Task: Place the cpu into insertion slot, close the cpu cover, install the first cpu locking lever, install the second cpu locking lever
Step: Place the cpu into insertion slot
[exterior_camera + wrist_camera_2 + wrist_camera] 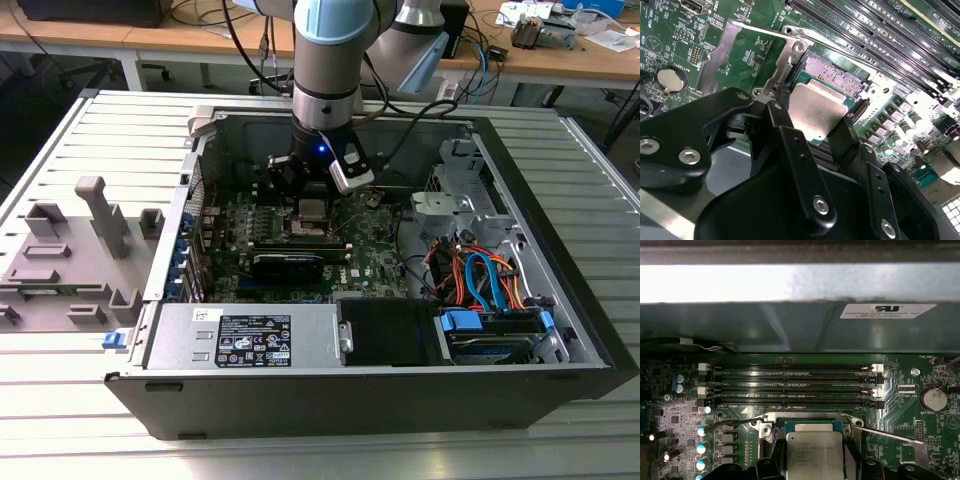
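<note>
the chip (817, 112) is light, stiff and flat, with slick metal on top and, i judge, a fragile underside; its bare side edges are the place to hold. the claw (812, 127) is spread just chip-wide, fingers (781, 117) clamped on 2 opposite edges, holding it over the socket (832, 70), at 12 o'clock of the black card (288, 264) in the exterior view.

Silver arm (325, 95), pale-blue joint caps (335, 18); black hand (810, 122), silver screws (820, 205).
</note>
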Robot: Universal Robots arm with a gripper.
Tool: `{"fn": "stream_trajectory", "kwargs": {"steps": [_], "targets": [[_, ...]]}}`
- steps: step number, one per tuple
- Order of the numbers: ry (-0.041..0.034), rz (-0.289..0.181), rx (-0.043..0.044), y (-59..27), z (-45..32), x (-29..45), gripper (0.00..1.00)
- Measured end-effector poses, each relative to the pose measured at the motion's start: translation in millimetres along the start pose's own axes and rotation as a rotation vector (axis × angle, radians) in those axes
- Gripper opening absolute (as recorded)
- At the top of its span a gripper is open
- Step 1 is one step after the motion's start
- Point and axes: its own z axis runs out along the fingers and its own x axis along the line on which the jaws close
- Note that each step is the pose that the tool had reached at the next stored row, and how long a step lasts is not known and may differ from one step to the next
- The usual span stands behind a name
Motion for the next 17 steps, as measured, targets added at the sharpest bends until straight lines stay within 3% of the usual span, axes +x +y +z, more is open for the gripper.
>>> {"fn": "stream_trajectory", "kwargs": {"steps": [17], "targets": [[-0.0007, 0.018, 0.0012, 0.0, 0.5, 0.0, 0.55]]}}
